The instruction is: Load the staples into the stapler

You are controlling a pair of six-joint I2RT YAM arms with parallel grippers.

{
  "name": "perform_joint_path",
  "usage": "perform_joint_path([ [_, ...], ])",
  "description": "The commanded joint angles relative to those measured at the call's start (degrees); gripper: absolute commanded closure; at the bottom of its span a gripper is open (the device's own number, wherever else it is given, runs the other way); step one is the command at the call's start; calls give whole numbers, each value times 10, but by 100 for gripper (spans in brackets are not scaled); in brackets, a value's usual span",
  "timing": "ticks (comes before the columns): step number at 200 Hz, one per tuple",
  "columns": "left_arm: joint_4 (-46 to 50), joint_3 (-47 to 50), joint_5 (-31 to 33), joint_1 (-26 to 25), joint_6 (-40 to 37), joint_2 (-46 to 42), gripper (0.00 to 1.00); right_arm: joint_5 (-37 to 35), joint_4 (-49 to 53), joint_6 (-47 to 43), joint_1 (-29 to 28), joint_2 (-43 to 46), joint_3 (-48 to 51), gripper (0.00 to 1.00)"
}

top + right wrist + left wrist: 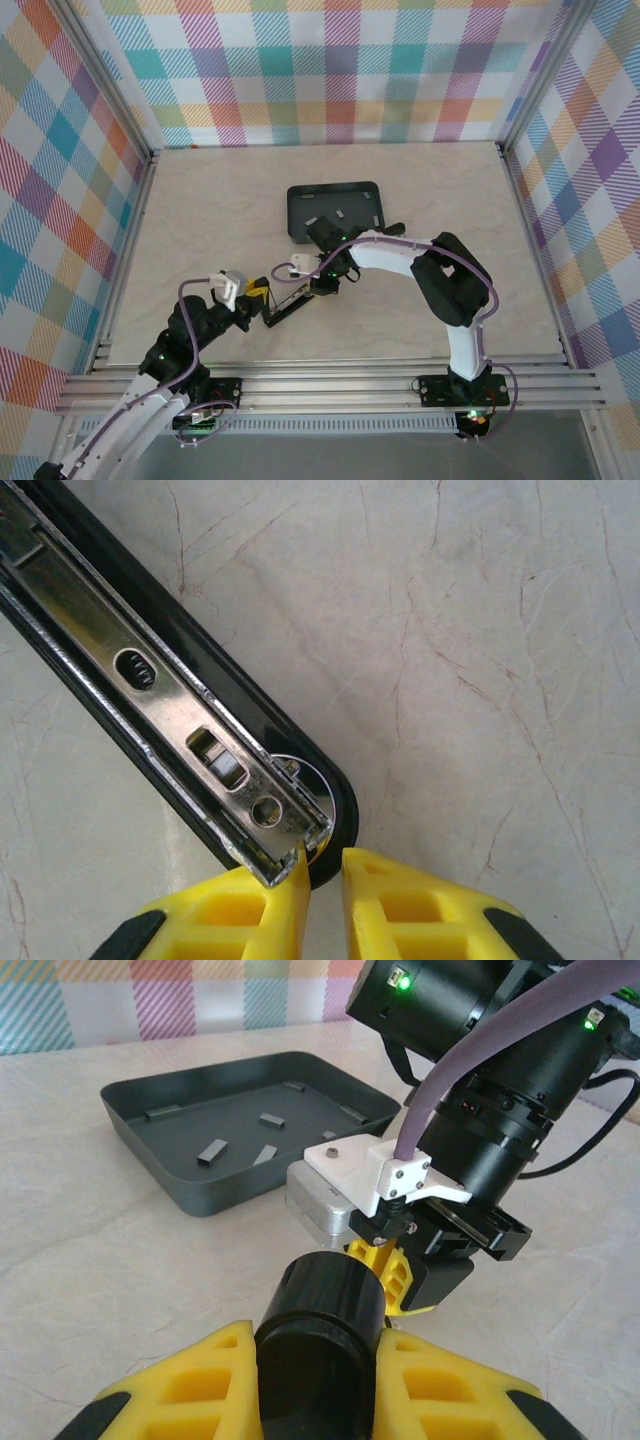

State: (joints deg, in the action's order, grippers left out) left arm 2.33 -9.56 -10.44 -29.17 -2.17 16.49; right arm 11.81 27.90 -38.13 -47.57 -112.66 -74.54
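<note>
1. Two robot arms meet at the middle of a cream, marble-veined surface (200, 220). A black stapler (292, 306) with a bright metal channel lies opened between them.
2. From above, the left hand (252, 293) sits at the near-left end of the stapler and the right hand (325, 283) at its far-right end. Just beyond them is a dark grey, rounded-corner plastic tray (300, 195). This view is too small to show how either hand's fingers stand.
3. The left wrist camera shows that the left hand (320, 1340) has its yellow fingers closed around a rounded black part of the stapler (320, 1300).
4. That same camera looks into the tray (200, 1195). Several tiny silver-grey metal staples (212, 1150) lie scattered on its floor, apart from one another. The overhead view shows them as pale specks (341, 213).
5. The right wrist camera gives the close detail. The stapler's (200, 740) metal channel lies open, running diagonally to the upper left over its black base.
6. Here the right hand (325, 865) is closed to a thin slit at the channel's tip, and its left finger touches the metal end. Whether anything is pinched in the slit cannot be told.
7. The left wrist camera sees the right hand (385, 1265) from outside, pointing down beneath a white mount.
</note>
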Motion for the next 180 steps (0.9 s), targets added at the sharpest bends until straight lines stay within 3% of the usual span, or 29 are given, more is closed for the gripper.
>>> perform_joint_path([
  [1, -107, -72, -57, -3, -17, 44, 100, 39, 13, 14, -4, 0, 21, 80],
  [72, -176, -171, -106, -3, 3, 134, 100, 73, -26, 41, 22, 20, 38, 81],
  [142, -277, -180, -106, -3, 22, 208, 100, 128, -93, 61, 40, 69, 60, 81],
  [180, -216, -217, -86, -3, -26, 223, 100, 146, -112, 75, 60, 102, 88, 80],
])
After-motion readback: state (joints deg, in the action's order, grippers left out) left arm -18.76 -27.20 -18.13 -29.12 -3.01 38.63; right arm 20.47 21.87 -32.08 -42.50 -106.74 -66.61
